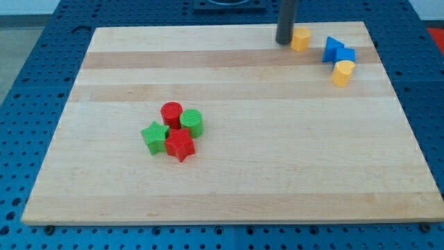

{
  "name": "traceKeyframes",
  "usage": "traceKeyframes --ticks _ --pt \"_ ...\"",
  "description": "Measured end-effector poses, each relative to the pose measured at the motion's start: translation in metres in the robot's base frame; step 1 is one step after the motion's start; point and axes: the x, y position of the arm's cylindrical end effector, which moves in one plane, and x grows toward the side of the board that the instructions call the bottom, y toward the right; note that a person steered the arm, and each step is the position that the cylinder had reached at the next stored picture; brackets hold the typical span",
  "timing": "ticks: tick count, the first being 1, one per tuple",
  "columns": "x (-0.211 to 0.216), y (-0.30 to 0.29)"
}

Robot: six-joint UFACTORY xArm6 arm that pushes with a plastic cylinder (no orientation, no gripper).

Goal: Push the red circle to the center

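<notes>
Red circle (171,113), a short upright cylinder, touches the green circle (192,122) and red star (180,144); my tip (284,42) carries no hand and grasps nothing.

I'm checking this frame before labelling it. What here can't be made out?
- My tip: touching the yellow block or just beside it, unclear; the rod's upper part is cut off by the view's top.
- Blue blocks: they overlap, so their shapes are unclear.
- Red circle: lower side hidden by the red star.

My tip (284,43) ends a plain dark grey rod.
</notes>
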Motion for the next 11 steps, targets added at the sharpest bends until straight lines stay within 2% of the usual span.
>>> traceKeyframes --ticks 2,3,4,5,6,7,8,9,10,11 --pt "-0.001 0.067" --pt "-0.002 0.049" --pt "0.000 -0.020" --pt "0.034 -0.092" --pt "0.086 -0.161" --pt "0.130 -0.208" --pt "0.157 -0.242" --pt "0.164 -0.302" --pt "0.193 -0.328" --pt "0.214 -0.315"
